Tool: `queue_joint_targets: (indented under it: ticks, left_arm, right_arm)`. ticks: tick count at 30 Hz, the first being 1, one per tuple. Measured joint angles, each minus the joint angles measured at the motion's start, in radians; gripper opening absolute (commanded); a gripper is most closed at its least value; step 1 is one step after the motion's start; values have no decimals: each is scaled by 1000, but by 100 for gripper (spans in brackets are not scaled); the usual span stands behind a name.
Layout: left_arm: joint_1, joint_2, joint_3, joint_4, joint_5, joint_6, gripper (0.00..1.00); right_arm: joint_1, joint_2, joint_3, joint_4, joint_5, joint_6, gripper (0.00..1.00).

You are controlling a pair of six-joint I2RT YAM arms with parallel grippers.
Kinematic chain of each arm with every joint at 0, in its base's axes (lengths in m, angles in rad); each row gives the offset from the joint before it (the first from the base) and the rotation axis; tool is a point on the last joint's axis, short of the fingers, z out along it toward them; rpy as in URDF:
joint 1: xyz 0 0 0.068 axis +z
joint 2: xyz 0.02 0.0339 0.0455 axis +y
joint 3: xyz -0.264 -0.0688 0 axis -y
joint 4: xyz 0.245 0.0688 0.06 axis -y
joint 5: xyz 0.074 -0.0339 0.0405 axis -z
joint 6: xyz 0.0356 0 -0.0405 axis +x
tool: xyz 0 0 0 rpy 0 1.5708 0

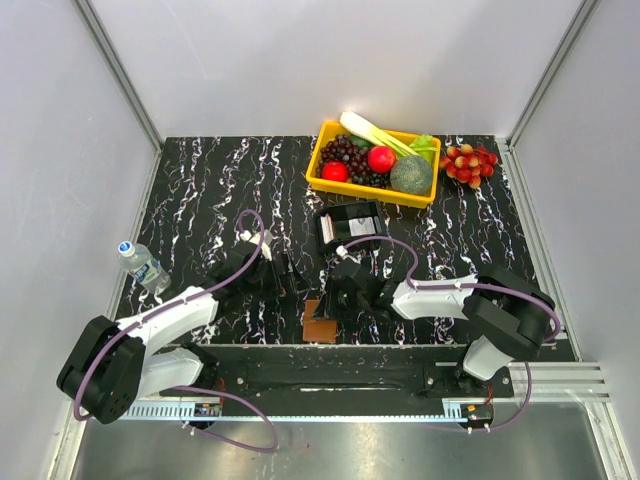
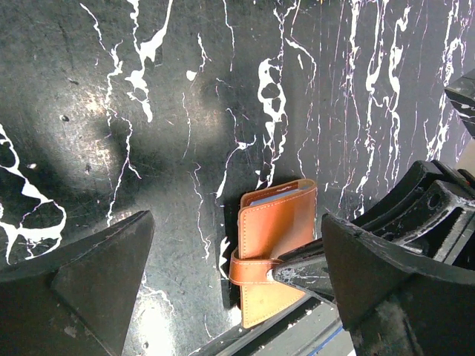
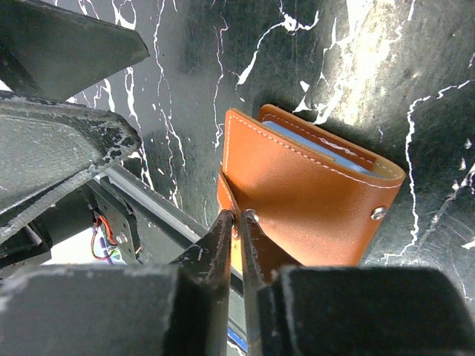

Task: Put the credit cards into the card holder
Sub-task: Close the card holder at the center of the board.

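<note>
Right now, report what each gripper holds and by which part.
The right gripper pinches the brown leather-like folding card holder by its snap tab. The left gripper is open, holding nothing.

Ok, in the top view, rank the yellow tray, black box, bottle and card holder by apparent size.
Largest to smallest:
1. yellow tray
2. black box
3. bottle and card holder: they look about alike, and the holder is partly hidden, so I will not rank them against each other.
</note>
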Motion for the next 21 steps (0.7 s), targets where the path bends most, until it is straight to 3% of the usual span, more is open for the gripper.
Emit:
queue_joint_targets:
  ticks: [5, 9, 15, 21]
  left_arm:
    - [0, 0, 0, 0, 10, 7, 98]
    - [1, 0, 0, 0, 29, 16, 98]
    - [1, 0, 0, -1, 51, 35, 98]
    - [1, 0, 0, -1, 59, 44, 97]
  right_arm:
    - [0, 0, 4, -13, 3, -11, 1]
    - [0, 0, 15, -39, 13, -28, 1]
    - [1, 0, 51, -106, 40, -64, 14]
    - [1, 0, 59, -140, 53, -83, 17]
